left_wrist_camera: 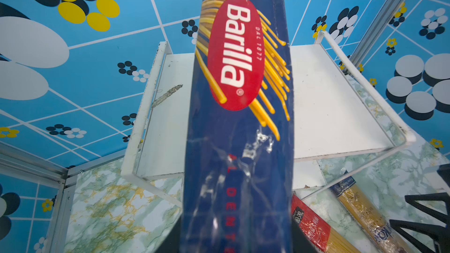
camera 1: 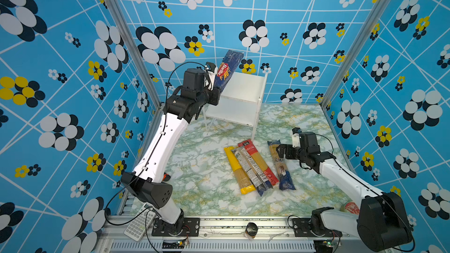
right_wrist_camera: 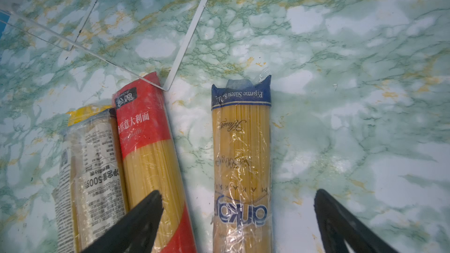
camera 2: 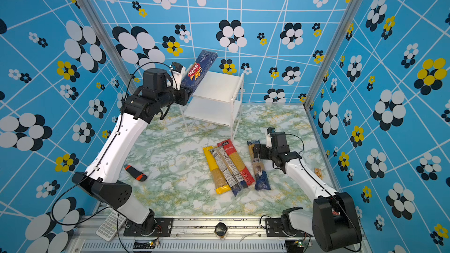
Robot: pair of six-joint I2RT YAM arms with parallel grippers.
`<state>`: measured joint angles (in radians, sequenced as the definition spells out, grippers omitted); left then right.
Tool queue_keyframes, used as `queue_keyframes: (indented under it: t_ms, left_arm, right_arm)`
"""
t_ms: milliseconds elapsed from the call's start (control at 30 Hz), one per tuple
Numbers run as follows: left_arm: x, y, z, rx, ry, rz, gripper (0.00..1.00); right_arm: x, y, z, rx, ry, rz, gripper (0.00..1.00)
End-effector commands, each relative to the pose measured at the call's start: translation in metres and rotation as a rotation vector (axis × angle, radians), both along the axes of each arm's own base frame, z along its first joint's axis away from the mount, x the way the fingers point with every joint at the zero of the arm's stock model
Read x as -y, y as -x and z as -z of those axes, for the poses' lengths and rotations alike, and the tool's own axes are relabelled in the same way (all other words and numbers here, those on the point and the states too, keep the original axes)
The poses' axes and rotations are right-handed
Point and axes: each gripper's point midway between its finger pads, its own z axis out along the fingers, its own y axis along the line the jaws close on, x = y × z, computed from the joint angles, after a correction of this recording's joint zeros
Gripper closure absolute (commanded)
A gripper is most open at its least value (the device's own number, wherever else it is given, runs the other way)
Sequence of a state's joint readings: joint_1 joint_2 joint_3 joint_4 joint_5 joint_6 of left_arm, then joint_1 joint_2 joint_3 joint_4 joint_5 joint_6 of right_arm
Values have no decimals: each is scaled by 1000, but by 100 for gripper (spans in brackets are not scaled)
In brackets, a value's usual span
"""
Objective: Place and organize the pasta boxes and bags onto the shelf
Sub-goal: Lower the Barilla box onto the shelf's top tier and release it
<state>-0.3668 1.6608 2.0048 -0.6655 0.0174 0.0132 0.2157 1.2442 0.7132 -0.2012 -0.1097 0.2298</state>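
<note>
R gripper (right_wrist_camera: 238,197) spread wide over the gold-labelled blue-ended bag (camera 1: 281,164), which lies flat on the counter (camera 1: 199,166) btwn my fingers. Yellow bag (camera 1: 237,169), white-labelled bag (camera 1: 250,169) and red-ended bag (camera 1: 261,164) lie just beside it. Farther back, L gripper (camera 1: 217,92) is clamped on the Barilla box (camera 1: 227,71) at its lower end. Box is tilted up over the shelf (camera 1: 246,88) top board, left side.

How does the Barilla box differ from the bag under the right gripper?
The Barilla box is opaque blue card; the bag is clear, showing spaghetti. The box is held tilted by the left gripper at the shelf; the bag lies flat on the table under the open right gripper. Both are long and narrow.
</note>
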Motion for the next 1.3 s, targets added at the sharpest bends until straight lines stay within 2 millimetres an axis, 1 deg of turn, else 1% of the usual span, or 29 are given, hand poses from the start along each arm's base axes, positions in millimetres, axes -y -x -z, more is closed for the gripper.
queue_keyframes:
  t_ms: [0, 200, 333, 533, 767, 833, 933, 1100, 1167, 1233, 1267]
  left_arm:
    - [-12, -8, -85, 278, 44, -58, 100]
    - [-11, -24, -73, 255, 25, -83, 100]
    - [-20, -32, -63, 241, -21, -143, 100]
    - [-28, -41, -53, 226, -53, -193, 100]
    - [-30, -46, -45, 208, -59, -213, 99]
    - [-30, -48, -42, 202, -55, -216, 89]
    - [-28, -50, -37, 192, -51, -214, 79]
    - [-29, -52, -29, 177, -46, -226, 69]
    - [-29, -53, -28, 174, -45, -229, 62]
    - [-28, -54, -26, 170, -44, -230, 58]
    - [-28, -54, -25, 167, -43, -228, 54]
  right_arm:
    - [2, 5, -3, 3, 3, 19, 1]
    - [2, 5, -4, 10, 4, 23, 1]
    - [3, 5, -4, 8, 7, 22, 1]
    - [2, 4, -2, 3, 7, 20, 1]
    - [2, 4, -1, 1, 7, 20, 1]
    - [2, 4, -1, 1, 8, 19, 1]
    - [2, 4, 0, -2, 9, 19, 1]
    - [2, 3, 2, -5, 11, 20, 1]
    - [2, 3, 2, -6, 13, 18, 1]
    - [2, 3, 2, -6, 12, 19, 1]
    - [2, 3, 2, -6, 13, 18, 1]
